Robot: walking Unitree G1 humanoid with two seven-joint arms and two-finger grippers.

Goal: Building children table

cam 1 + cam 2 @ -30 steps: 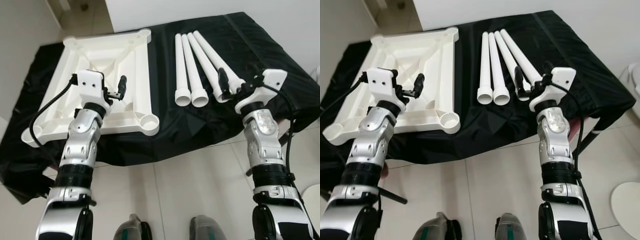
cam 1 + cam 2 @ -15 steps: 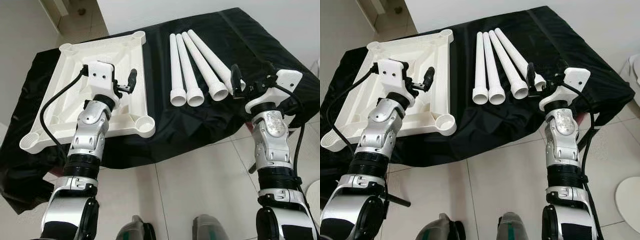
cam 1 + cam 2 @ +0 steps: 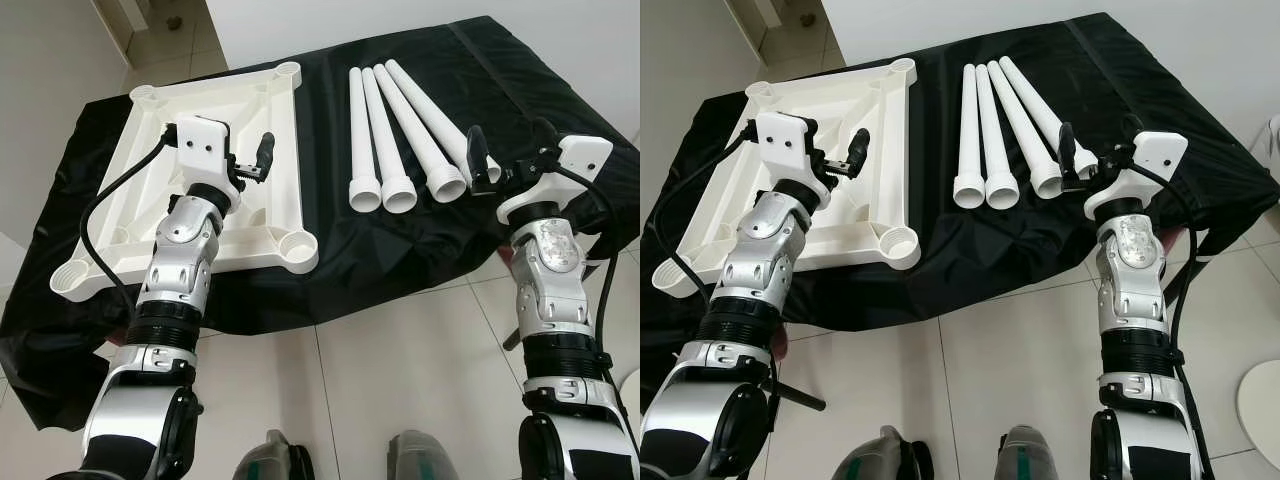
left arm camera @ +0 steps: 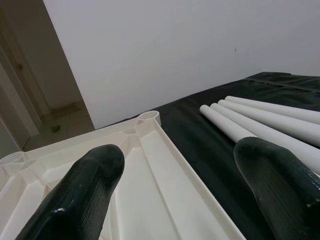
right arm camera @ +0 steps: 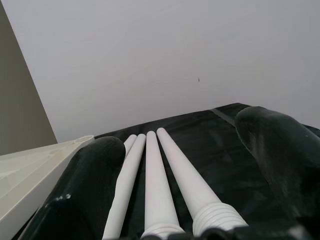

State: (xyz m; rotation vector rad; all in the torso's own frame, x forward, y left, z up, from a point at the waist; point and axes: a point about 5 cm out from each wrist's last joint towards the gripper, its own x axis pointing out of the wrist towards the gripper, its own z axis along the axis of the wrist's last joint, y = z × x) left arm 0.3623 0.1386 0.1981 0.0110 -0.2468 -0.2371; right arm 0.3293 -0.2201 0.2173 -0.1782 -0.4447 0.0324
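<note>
A white plastic tabletop [image 3: 290, 130] lies upside down on the left of the black cloth, with a round leg socket [image 3: 297, 245] at each corner. Several white tube legs [image 3: 400, 130] lie side by side to its right, their wide ends toward me. My left gripper [image 3: 245, 160] hovers open over the tabletop's ribbed underside, nothing between its fingers [image 4: 75, 200]. My right gripper [image 3: 1098, 140] hangs open just above the near end of the rightmost leg [image 5: 180, 175], holding nothing.
The black cloth [image 3: 480, 70] covers a low table and drapes over its front edge. Tiled floor [image 3: 400, 360] lies between me and the table, with my feet at the bottom. A white wall stands behind; a doorway opens at the far left.
The camera has shifted. My left gripper has lifted and reached farther over the tabletop. My right gripper has drifted slightly right across the legs' near ends. Both remain open.
</note>
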